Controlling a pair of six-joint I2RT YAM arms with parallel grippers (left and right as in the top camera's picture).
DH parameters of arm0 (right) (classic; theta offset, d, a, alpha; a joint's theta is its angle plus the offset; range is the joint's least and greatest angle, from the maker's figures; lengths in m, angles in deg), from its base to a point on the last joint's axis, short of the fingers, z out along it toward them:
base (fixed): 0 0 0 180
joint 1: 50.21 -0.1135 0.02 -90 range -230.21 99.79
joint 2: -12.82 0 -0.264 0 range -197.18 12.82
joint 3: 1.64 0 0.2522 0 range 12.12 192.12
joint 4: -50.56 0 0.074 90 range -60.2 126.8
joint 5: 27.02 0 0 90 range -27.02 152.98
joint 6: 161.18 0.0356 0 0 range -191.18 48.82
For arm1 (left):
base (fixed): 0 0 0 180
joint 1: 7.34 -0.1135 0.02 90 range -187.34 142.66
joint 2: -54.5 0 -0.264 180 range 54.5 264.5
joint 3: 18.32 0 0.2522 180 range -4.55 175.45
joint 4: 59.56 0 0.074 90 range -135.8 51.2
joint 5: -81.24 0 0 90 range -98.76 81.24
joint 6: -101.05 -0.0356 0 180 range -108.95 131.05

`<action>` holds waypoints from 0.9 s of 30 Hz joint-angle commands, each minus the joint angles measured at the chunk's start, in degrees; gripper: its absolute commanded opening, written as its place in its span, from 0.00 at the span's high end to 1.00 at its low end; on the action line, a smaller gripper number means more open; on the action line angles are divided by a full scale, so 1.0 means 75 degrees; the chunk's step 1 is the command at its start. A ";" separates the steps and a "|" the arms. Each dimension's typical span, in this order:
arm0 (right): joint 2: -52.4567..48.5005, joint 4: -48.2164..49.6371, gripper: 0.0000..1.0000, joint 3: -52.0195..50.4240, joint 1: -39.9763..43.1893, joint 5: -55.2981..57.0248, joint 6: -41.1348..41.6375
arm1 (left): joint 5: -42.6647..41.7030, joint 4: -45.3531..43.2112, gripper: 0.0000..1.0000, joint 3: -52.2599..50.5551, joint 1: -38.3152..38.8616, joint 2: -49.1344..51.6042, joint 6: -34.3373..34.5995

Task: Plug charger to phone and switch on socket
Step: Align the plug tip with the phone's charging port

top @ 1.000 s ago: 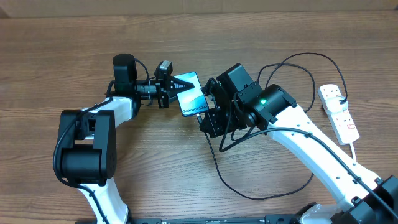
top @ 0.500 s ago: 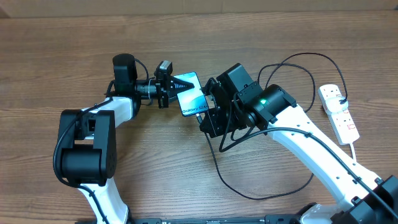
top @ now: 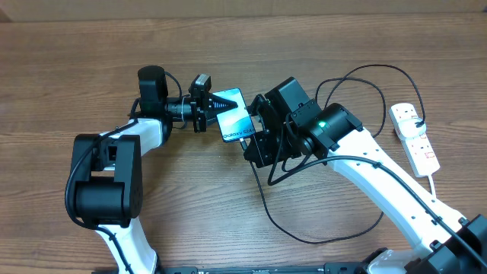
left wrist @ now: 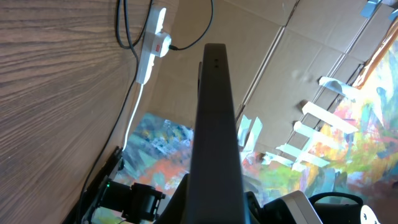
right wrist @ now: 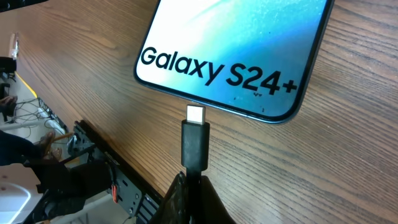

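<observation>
The phone (top: 234, 116) is held above the wooden table with its blue screen up, reading "Galaxy S24+" in the right wrist view (right wrist: 236, 43). My left gripper (top: 209, 110) is shut on the phone's far end; in the left wrist view the phone (left wrist: 214, 124) shows edge-on as a dark bar between the fingers. My right gripper (top: 255, 141) is shut on the charger's black connector (right wrist: 195, 140). Its metal tip is at the middle of the phone's bottom edge; whether it is inside the port I cannot tell. The charger cable (top: 380, 67) loops over to the socket (top: 415, 137).
The white power strip lies at the right edge of the table, with its white lead running toward the front; it also shows in the left wrist view (left wrist: 152, 46). The black cable makes a wide loop on the table in front of the right arm.
</observation>
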 commanded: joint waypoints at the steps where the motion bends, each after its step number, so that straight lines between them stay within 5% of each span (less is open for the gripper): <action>1: -0.0023 0.0055 0.96 -0.0044 -0.0003 0.0020 0.0061 | -0.0099 -0.0055 0.96 0.0105 0.0064 -0.0047 0.0166; 27: -0.0029 0.0157 0.96 -0.0143 0.0000 0.0085 0.0064 | 0.0003 -0.0460 0.96 0.0102 0.0067 -0.0047 0.0093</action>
